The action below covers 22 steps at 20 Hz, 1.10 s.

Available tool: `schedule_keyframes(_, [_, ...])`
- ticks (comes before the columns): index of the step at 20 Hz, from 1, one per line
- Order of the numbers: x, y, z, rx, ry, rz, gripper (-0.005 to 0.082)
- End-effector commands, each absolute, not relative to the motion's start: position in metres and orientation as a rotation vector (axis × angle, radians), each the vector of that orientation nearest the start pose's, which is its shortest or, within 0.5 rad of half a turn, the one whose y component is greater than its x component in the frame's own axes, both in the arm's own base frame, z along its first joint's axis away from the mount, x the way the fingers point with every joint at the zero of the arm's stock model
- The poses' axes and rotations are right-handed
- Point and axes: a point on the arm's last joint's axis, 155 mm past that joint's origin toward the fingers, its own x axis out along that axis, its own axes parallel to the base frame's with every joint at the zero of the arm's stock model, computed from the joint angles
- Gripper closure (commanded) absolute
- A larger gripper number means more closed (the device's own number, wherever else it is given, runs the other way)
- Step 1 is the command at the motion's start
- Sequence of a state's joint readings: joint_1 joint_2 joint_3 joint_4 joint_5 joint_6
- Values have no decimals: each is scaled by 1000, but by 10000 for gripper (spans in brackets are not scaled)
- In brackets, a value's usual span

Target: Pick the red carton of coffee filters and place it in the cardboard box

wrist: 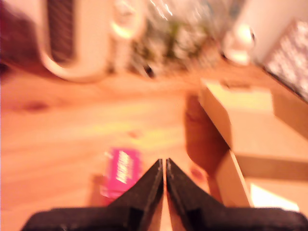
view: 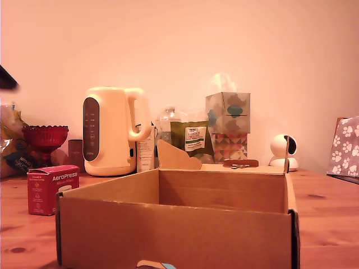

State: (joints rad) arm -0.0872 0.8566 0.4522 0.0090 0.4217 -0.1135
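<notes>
In the exterior view, I am seeing at the far left a dark red glass bowl (view: 45, 136) with a scalloped rim, standing on a stem near some blurred packets. At about six o'clock from it the red carton of coffee filters (view: 52, 189) is sitting upright on the wooden table (view: 331, 218): a small matte cardboard block with white lettering, just beside the left front corner of the cardboard box (view: 179, 227); I cannot tell whether they are touching. Behind the carton, at one o'clock from it, a smooth cream kettle (view: 115, 130) with a dark oval window is standing, and a small maroon box (view: 76, 154) is showing beside the kettle.

The cardboard box is filling the foreground, plain brown corrugated board with low walls and one flap standing up at the back. Beyond it a green packet (view: 193, 139) and two stacked patterned tissue cubes (view: 228, 126) are standing, then a small round white camera (view: 283, 151), and a paw-print bag (view: 345, 147) at the far right.

In the blurred wrist view, my pincer (wrist: 165, 169) is hanging above the table with its two black tapered fingers (wrist: 144, 190) pressed nearly together, gripping nothing. The carton is lying clear of it at about nine o'clock from the fingertips, with the box wall on the other side.
</notes>
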Motion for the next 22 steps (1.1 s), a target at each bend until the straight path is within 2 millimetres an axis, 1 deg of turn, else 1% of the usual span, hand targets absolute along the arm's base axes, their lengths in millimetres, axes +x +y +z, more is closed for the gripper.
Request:
schedule_keyframes(1, [310, -102, 157, -131, 434, -460, 793])
schedule_keyframes(3, [317, -103, 145, -90, 453, -445, 793])
schedule_keyframes(5, [320, -109, 134, -57, 476, -467, 793])
schedule_keyframes(7, [323, -110, 124, -51, 499, -465, 786])
schedule_keyframes(8, [326, -110, 121, -32, 498, -465, 758])
schedule_keyframes(9, [329, -108, 118, -21, 501, -453, 706])
schedule_keyframes(10, [331, -107, 114, -18, 510, -449, 617])
schedule_keyframes(11, [332, -107, 110, -10, 516, -451, 490])
schedule_keyframes(13, [337, -107, 107, 0, 509, -447, 127])
schedule_keyframes(14, [340, -106, 105, 2, 508, -439, 29])
schedule_keyframes(15, [344, -105, 102, 12, 506, -434, -1])
schedule_keyframes(19, [359, -101, 89, 38, 496, -392, 2])
schedule_keyframes(22, [370, -102, 83, 58, 469, -392, 2])
